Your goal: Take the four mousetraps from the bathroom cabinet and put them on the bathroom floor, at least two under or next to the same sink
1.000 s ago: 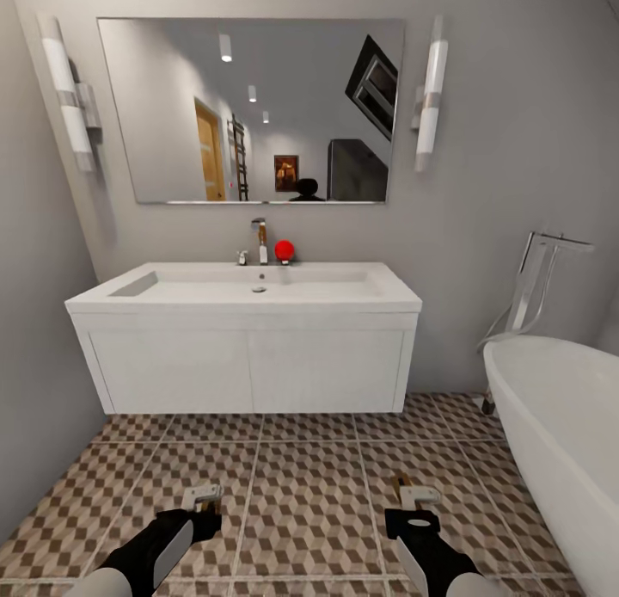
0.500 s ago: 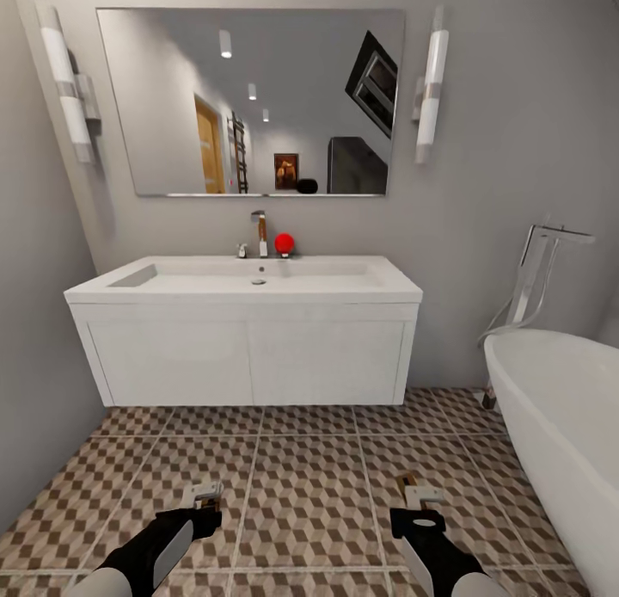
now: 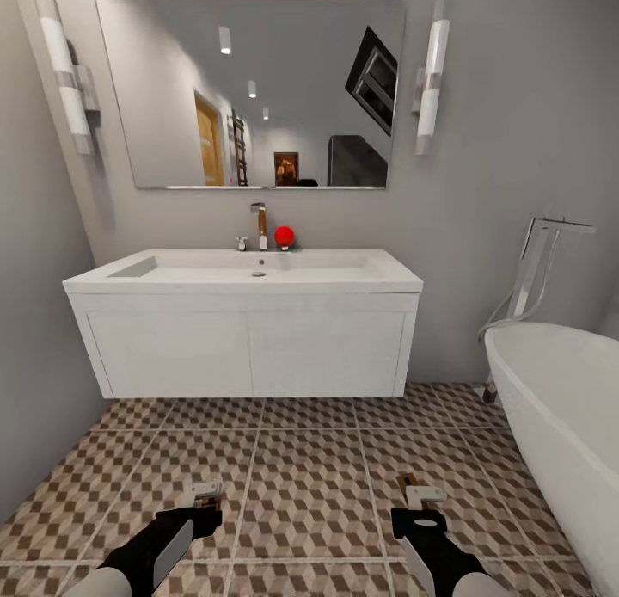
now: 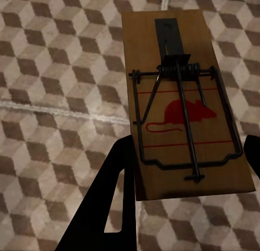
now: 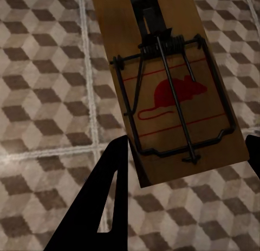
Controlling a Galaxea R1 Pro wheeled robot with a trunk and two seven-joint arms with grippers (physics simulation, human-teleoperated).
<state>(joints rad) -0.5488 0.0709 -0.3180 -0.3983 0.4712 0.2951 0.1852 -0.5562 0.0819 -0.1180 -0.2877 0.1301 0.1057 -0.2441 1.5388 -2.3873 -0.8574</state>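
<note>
Carrying two mousetraps toward the sink (image 3: pixel 258 274): left gripper (image 3: pixel 202 498) pinches one mousetrap (image 4: pixel 184 104), right gripper (image 3: pixel 419 496) pinches another (image 5: pixel 168 83), both above the floor (image 3: pixel 309 468). Next, prob: roll closer, lower both, release beside the vanity.

Wooden mousetraps (image 4: pixel 184 107) with black wire; glossy white sink (image 3: pixel 245 274).

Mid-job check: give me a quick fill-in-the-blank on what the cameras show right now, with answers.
1. Each gripper holds one ____.
2. The ball beside the tap on the sink is ____.
3. The printed animal on the left gripper's mousetrap is a ____.
4. Toward the robot's right stands a white ____.

Answers: mousetrap; red; mouse; tub
</note>
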